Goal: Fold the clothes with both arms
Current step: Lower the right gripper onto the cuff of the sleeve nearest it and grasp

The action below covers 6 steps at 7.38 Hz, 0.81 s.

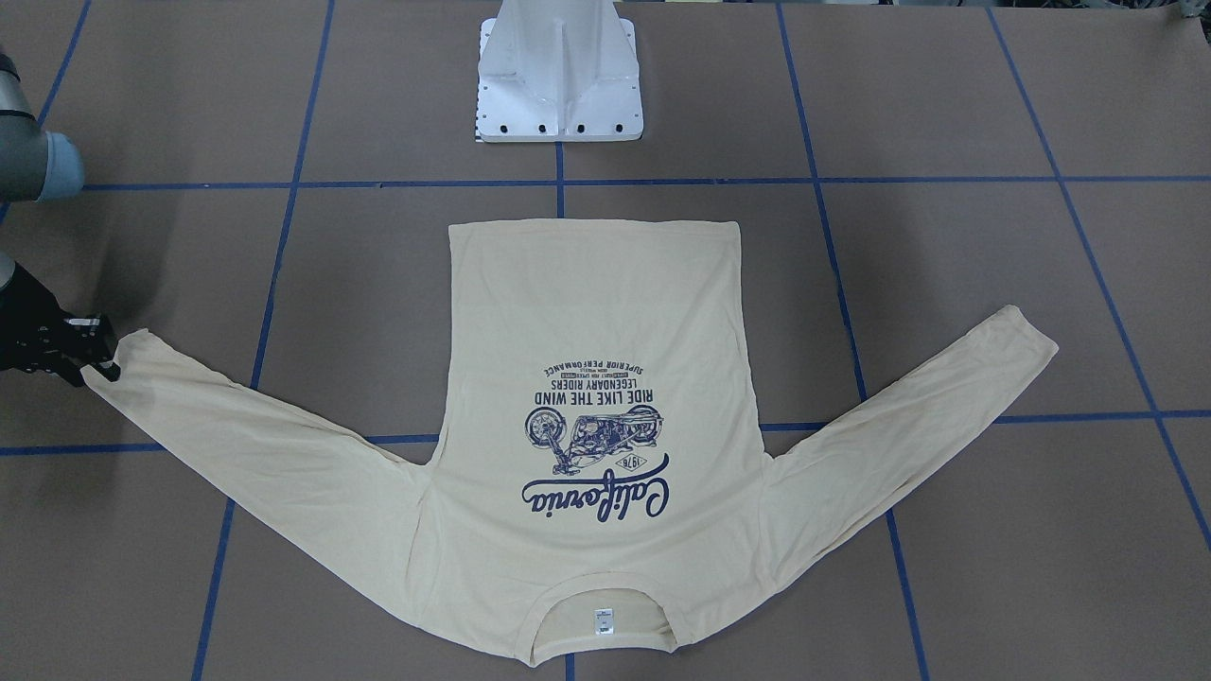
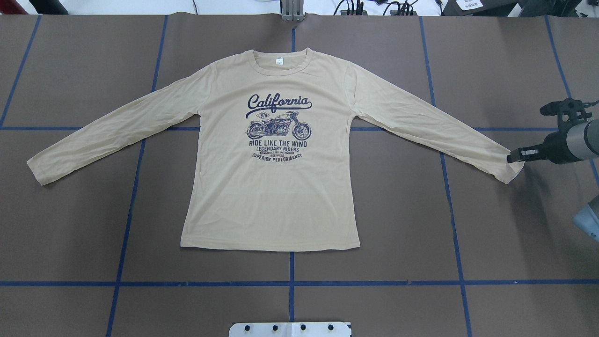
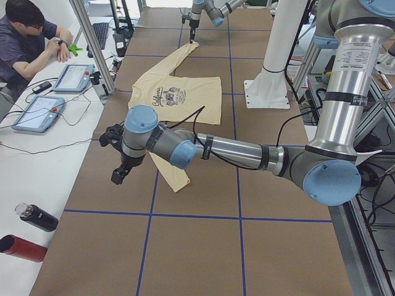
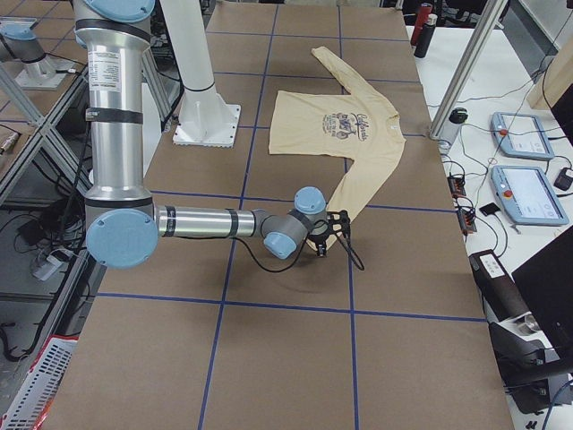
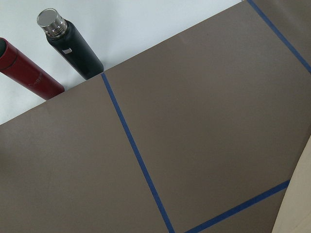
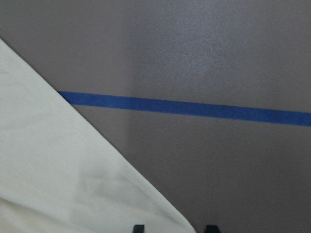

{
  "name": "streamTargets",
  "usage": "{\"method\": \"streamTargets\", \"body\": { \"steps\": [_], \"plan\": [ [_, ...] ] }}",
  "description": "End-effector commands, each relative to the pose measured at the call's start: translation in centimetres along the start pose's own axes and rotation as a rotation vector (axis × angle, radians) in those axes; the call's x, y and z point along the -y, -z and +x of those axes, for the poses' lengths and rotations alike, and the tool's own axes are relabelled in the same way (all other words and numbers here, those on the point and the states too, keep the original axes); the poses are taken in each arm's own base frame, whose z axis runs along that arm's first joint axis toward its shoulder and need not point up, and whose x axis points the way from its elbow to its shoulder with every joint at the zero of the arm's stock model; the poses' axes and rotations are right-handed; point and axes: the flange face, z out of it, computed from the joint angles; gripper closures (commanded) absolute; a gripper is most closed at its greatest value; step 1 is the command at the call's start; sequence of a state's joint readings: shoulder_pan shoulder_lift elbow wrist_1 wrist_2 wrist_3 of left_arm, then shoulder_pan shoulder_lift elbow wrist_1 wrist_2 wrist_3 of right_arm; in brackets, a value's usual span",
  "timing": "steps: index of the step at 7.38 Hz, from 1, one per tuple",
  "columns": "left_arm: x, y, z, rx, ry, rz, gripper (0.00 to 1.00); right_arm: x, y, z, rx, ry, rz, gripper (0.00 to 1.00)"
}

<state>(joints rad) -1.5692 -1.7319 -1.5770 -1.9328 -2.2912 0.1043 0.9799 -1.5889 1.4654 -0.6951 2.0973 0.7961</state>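
Note:
The cream-yellow long-sleeved shirt (image 2: pixel 271 187) lies flat and print-up on the table, both sleeves spread out, its neck tag (image 2: pixel 279 60) at the far side. It also shows in the front view (image 1: pixel 596 312). My right gripper (image 2: pixel 514 157) sits low at the right sleeve's cuff (image 2: pixel 507 168); in the right wrist view its fingertips (image 6: pixel 138 227) stand apart with the cuff's edge (image 6: pixel 97 184) between them. My left gripper (image 3: pixel 117 176) hangs above the table beside the left sleeve's cuff (image 3: pixel 179 182); I cannot tell whether it is open or shut.
The white pedestal base (image 1: pixel 558 80) stands at the robot's side of the table. A red bottle (image 5: pixel 29 73) and a black bottle (image 5: pixel 73 46) stand on the white bench beyond the table's left end. An operator (image 3: pixel 28 43) sits at that bench with tablets.

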Motion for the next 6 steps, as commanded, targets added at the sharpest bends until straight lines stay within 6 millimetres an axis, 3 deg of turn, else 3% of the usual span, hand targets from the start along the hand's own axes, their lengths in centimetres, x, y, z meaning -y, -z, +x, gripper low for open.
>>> {"method": "streamTargets", "body": {
  "steps": [1, 3, 4, 5, 6],
  "plan": [
    [-0.04, -0.05, -0.04, -0.001, 0.003, -0.001, 0.0, -0.22, 0.17, 0.07, 0.002, 0.002, -0.001, 0.51],
    [-0.04, -0.05, -0.04, -0.001, 0.006, -0.001, 0.0, -0.44, 0.23, 0.48, -0.001, 0.0, -0.004, 0.64],
    [-0.04, -0.05, -0.04, -0.001, 0.007, -0.001, 0.0, -0.57, 0.27, 0.56, -0.001, -0.001, -0.006, 0.92],
    [-0.02, -0.12, 0.02, -0.002, 0.008, -0.002, 0.0, -1.05, 0.39, 0.95, -0.005, -0.005, -0.01, 1.0],
    [-0.15, -0.22, 0.1, -0.017, 0.012, -0.004, 0.0, -1.08, 0.39, 0.93, -0.003, -0.003, -0.012, 1.0]
  ]
}}
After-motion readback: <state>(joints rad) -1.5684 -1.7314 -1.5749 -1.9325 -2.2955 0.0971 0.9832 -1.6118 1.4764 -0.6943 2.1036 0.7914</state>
